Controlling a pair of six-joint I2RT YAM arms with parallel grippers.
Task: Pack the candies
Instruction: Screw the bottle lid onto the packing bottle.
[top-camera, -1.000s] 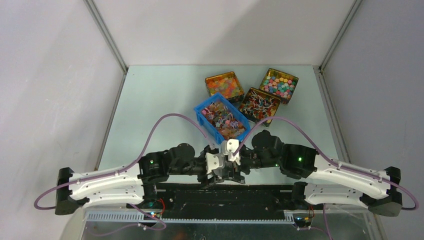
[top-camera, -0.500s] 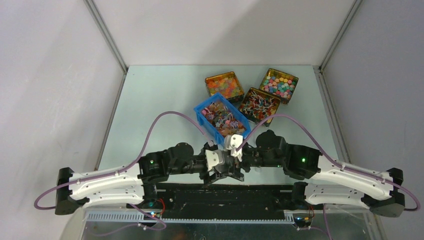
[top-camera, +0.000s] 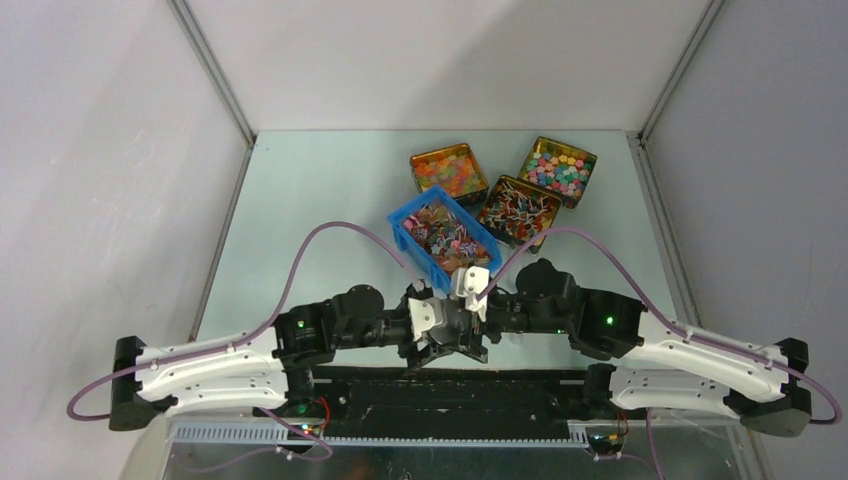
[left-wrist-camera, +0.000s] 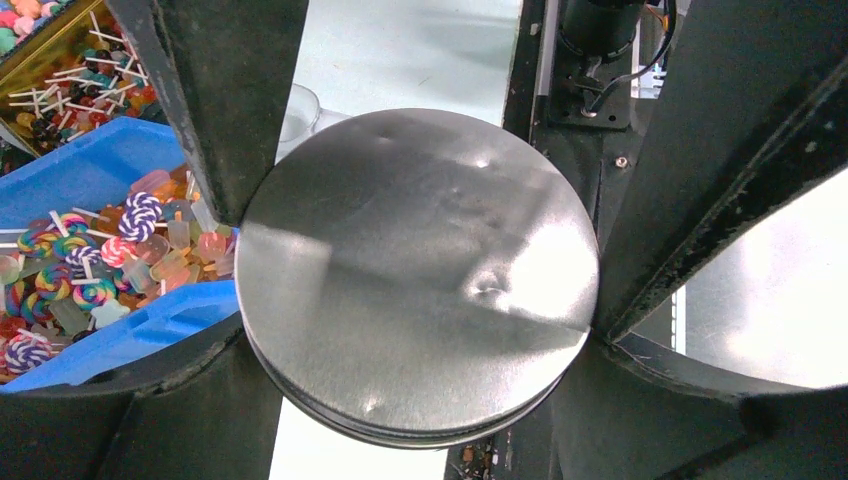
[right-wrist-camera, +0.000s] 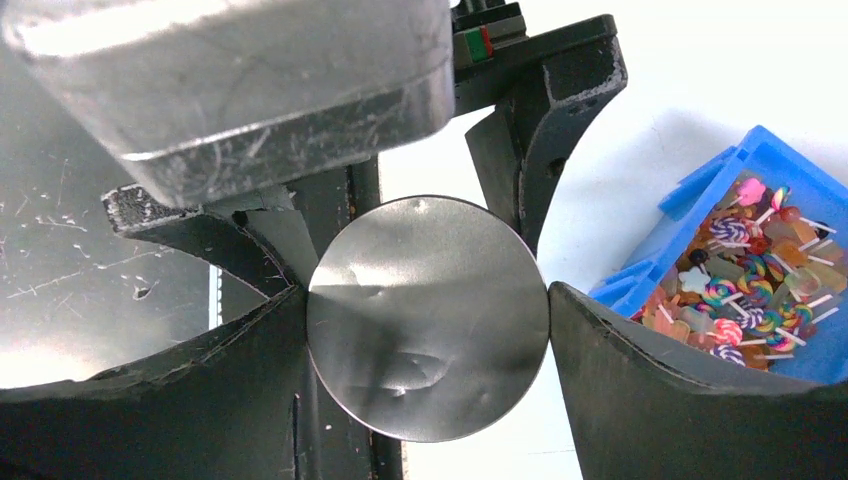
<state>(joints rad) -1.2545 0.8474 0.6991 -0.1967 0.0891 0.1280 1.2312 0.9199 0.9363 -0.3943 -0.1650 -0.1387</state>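
the left gripper (left-wrist-camera: 415, 275) and the right gripper (right-wrist-camera: 428, 315) each clasp the same round metal lid (left-wrist-camera: 400, 230) at its rim, beside the blue bin (left-wrist-camera: 85, 180) of candies (left-wrist-camera: 95, 265).

A pale green table top (top-camera: 310, 200) spreads beyond the jaws, boxed in by plain grey-white walls: a back wall (top-camera: 440, 60) far ahead of them, crossed by a brighter wedge of light, and side walls well out to the left (top-camera: 100, 200) and right (top-camera: 770, 150). Metal struts (top-camera: 213, 75) rise in the far corners. Behind the jaws lie a black strip (top-camera: 520, 395) and a shiny metal sheet (top-camera: 450, 462)
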